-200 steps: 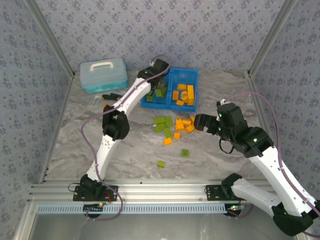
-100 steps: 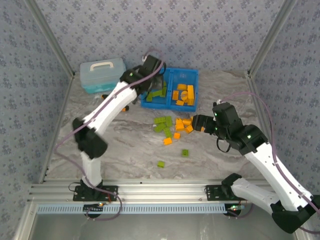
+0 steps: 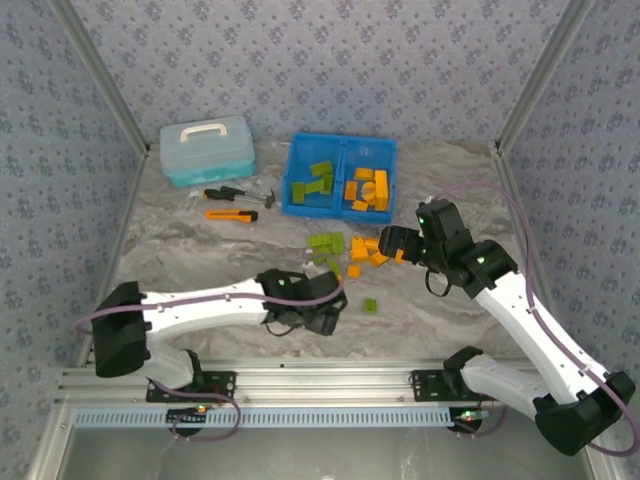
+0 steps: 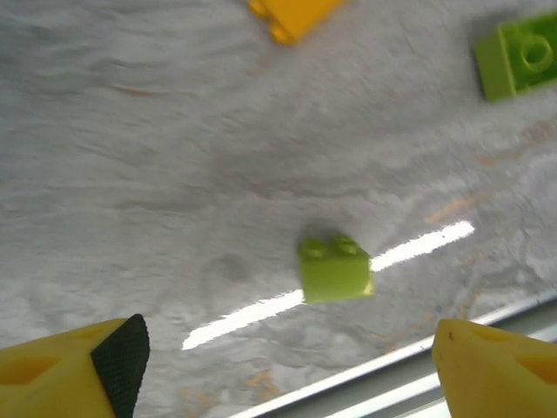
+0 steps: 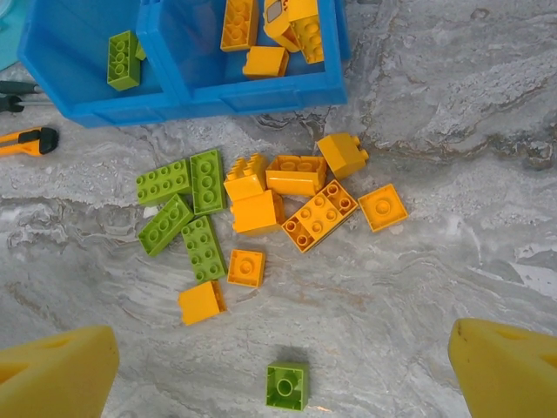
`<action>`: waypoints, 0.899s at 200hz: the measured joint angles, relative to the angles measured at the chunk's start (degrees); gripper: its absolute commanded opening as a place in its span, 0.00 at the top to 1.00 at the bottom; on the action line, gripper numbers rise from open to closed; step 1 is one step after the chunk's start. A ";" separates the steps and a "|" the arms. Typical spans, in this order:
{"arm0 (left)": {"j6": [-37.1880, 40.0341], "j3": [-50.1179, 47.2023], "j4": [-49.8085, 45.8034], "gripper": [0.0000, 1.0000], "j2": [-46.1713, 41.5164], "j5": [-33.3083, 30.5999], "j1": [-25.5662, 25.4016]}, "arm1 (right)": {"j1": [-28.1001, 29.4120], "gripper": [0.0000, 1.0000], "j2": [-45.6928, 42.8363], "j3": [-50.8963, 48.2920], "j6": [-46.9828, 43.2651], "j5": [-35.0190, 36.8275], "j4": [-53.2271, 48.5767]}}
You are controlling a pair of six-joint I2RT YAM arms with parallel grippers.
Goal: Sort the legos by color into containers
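left claw [image 3: 322, 318] low near front rail [image 3: 300, 380] | right claw [image 3: 388, 243] beside loose legos [image 3: 325, 242] | bin [image 3: 312, 150]: green left, orange right

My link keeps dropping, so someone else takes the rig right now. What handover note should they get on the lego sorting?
Left gripper: fingers open, empty, hovering over a lone green brick near the table's front edge.
Right gripper: open, empty, above the loose pile.
Done: the blue bin holds green legos in its left compartment, orange legos in its right.
To do: the pile's green bricks and orange bricks, a single green brick nearer the front, and the one under the left gripper.
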 measured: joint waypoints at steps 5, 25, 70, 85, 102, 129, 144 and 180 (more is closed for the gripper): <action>-0.59 0.07 0.63 0.08 0.96 0.20 -0.76 | -0.09 0.00 0.07 -0.02 0.00 -0.04 0.00; -2.01 0.37 2.45 0.06 5.27 1.18 -2.43 | -0.26 0.00 -0.07 -0.04 0.00 -0.24 0.00; -2.56 0.42 5.60 0.31 12.52 1.53 -2.71 | -0.35 0.00 -2.60 -1.53 0.00 -0.39 -0.11; -2.38 0.87 5.77 0.43 14.03 1.03 -2.71 | -0.44 0.00 -2.99 -1.53 0.02 -0.42 -0.17; -2.82 2.05 5.90 0.52 15.61 0.61 -2.71 | -0.52 0.00 -3.04 -1.53 0.00 -0.42 -0.20; -3.43 2.45 6.49 0.63 16.68 0.44 -2.71 | -0.52 0.00 -3.04 -1.53 0.00 -0.42 -0.22; -3.54 2.45 6.67 0.66 16.70 0.20 -2.71 | -0.52 0.00 -3.04 -1.53 0.02 -0.42 -0.22; -3.52 2.60 6.05 0.68 16.11 -0.02 -1.95 | -0.63 0.00 -3.04 -1.53 0.02 -0.42 -0.22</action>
